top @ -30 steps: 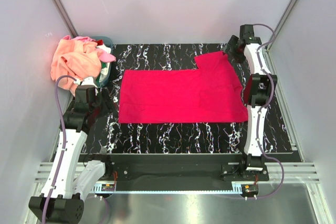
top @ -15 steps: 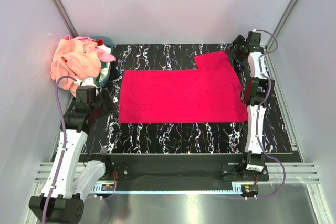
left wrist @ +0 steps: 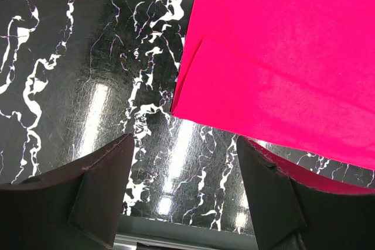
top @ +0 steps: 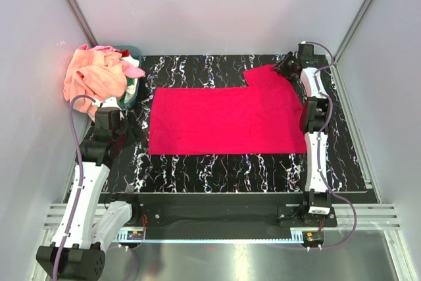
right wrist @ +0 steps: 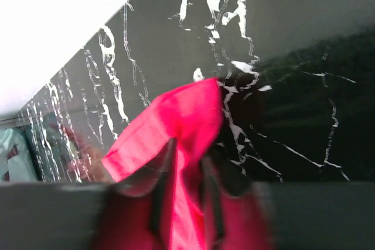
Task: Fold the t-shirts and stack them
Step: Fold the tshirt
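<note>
Red t-shirt (top: 223, 120) spread flat; my right gripper (top: 287, 69) is clamped on its far corner, left gripper (left wrist: 184, 168) gaping.

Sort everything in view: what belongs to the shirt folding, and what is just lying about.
Job in hand:
red t-shirt, spread flat
shirt heap, peach, pink and white
right claw, pinching the red t-shirt's far corner
left claw, open

Lying about:
teal basket, under the shirt heap
black marbled table
</note>
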